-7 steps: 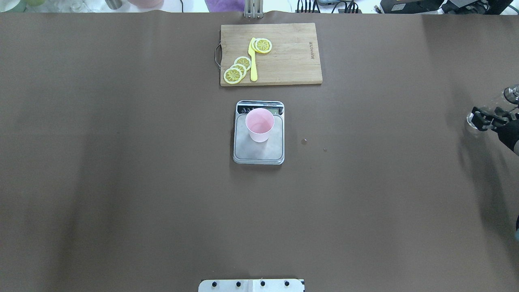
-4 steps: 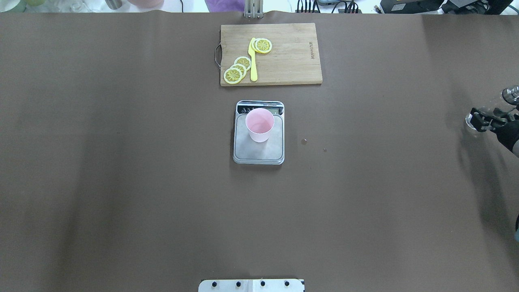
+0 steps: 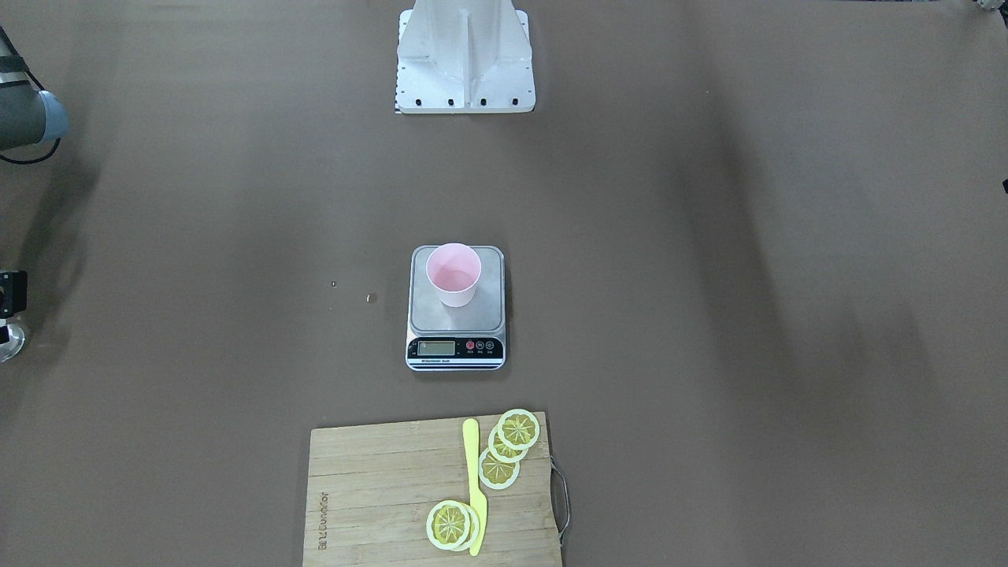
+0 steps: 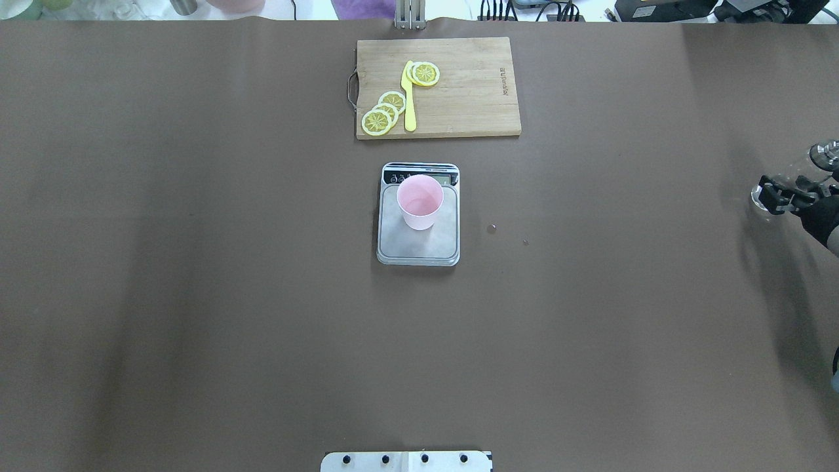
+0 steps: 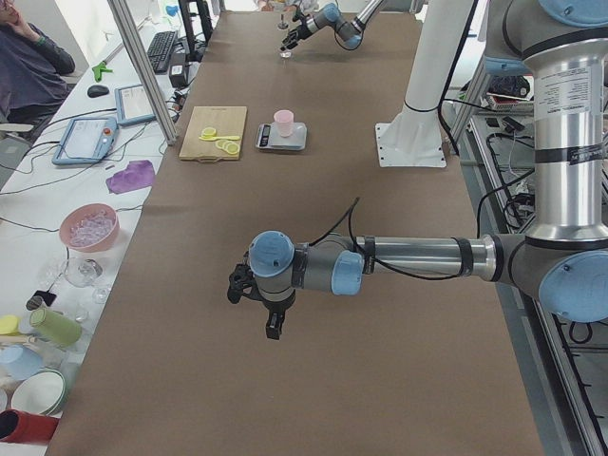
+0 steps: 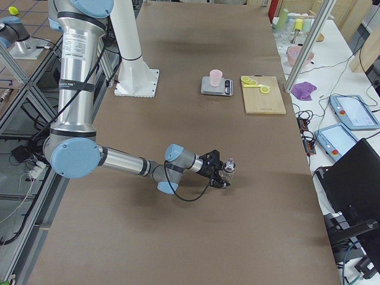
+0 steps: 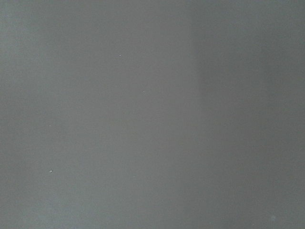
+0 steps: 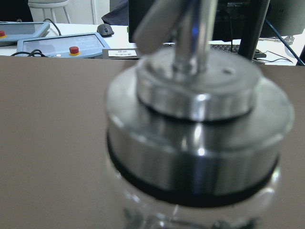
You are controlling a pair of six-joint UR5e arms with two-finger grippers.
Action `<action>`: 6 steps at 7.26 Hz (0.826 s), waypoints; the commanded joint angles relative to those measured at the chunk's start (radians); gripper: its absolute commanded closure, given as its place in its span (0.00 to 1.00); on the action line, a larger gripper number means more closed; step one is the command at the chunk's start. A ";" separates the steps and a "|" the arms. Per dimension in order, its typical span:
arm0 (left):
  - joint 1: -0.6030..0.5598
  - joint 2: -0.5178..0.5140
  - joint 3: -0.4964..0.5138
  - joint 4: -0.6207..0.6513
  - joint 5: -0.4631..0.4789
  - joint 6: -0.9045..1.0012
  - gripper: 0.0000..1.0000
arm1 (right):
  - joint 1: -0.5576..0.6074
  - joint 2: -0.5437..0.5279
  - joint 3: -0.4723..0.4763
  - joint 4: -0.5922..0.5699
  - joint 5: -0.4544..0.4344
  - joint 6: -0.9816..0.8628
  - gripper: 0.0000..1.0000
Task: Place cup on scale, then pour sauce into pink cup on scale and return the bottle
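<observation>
**STATUS: BOTTLE GRIPPED AT BENCH END, CUP ON SCALE**

The small pale pink tapered plastic cup stands upright on the rectangular digital kitchen scale with silver steel platform and black front panel, at the middle of the brown bench. The cup sits toward the display end of the platform. The display digits are too small to read. Whether the cup holds liquid cannot be determined.

The clear cylindrical glass bottle with silver metal collar and thin metal pour spout is well apart from the scale, at the bench end on the robot's right. The right gripper has its jaws closed on the bottle's lower body, one black finger on either side. The exterior right view shows the bottle near upright, spout up. Contact between base and bench cannot be confirmed. The front-facing view cuts off all but the base. The right wrist view shows only the blurred collar and spout root. The sauce cannot be made out through the glass, so its level is unreadable.

The left gripper appears only in the exterior left view, above bare bench. Its jaw state cannot be told. The left wrist view shows only plain bench surface.

A rectangular wooden cutting board with lemon slices and a yellow knife lies beyond the scale. Two specks beside the scale are too small to identify.
</observation>
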 commanded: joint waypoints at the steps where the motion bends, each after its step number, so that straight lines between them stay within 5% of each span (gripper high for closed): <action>1: 0.000 0.002 0.000 0.001 0.000 0.000 0.02 | -0.006 0.000 -0.015 -0.001 -0.001 -0.002 1.00; 2: 0.000 0.000 0.000 -0.001 0.000 0.000 0.02 | -0.011 0.003 -0.015 -0.001 -0.004 0.000 0.01; 6: 0.000 0.000 0.002 0.001 0.000 -0.002 0.02 | -0.012 0.003 -0.015 0.002 0.003 0.000 0.00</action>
